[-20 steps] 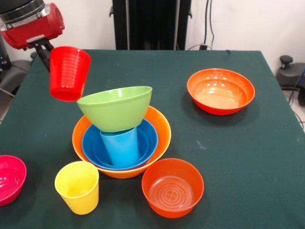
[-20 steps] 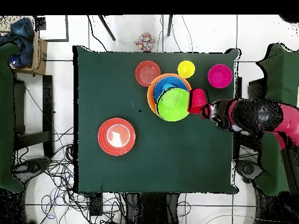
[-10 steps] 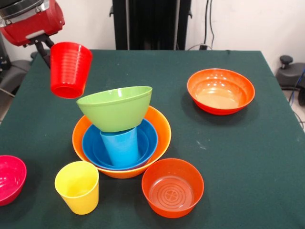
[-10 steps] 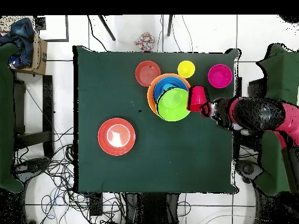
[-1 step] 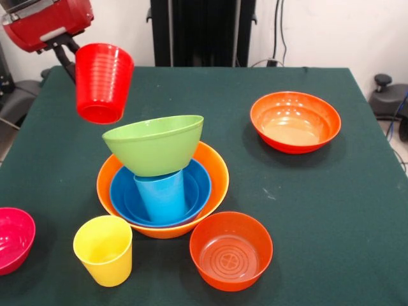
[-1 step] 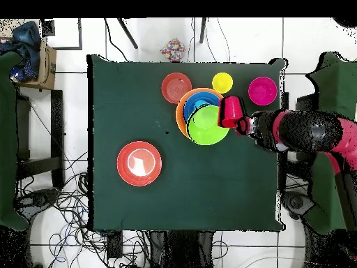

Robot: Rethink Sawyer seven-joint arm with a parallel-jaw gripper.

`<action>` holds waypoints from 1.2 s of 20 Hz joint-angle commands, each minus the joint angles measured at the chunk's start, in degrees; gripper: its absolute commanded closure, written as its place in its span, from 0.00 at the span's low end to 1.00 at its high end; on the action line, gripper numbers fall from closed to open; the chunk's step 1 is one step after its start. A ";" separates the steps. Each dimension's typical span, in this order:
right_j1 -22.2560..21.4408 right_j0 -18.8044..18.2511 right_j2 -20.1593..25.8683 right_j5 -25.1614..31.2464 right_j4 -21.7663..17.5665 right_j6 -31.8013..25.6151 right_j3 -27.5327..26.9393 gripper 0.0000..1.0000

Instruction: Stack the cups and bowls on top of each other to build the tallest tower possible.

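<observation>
Pincer (image 5: 75, 62) clamped on red cup (image 5: 103, 83), airborne, tipped well over, mouth away from the front camera, beside lime green bowl (image 5: 155, 144).

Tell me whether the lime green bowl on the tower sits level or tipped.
Tipped. The lime green bowl rests on the light blue cup, and in the front view its rim slopes, higher on the right.

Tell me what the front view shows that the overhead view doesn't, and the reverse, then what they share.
Only the front view shows the stacking order: the light blue cup stands inside the blue bowl, which sits in the pale orange bowl, with the lime green bowl on top, tilted. It also shows the red cup held in the air.

Only the overhead view shows the tangle of floor cables.

Both show the yellow cup, the magenta bowl and two red-orange bowls.
</observation>
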 commanded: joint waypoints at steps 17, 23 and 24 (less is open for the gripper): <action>0.56 6.30 -2.42 2.28 -1.43 -8.68 5.49 1.00; 1.08 6.25 -2.74 2.09 -1.79 -8.92 5.70 1.00; 1.10 6.24 -2.76 2.04 -1.74 -8.77 5.74 1.00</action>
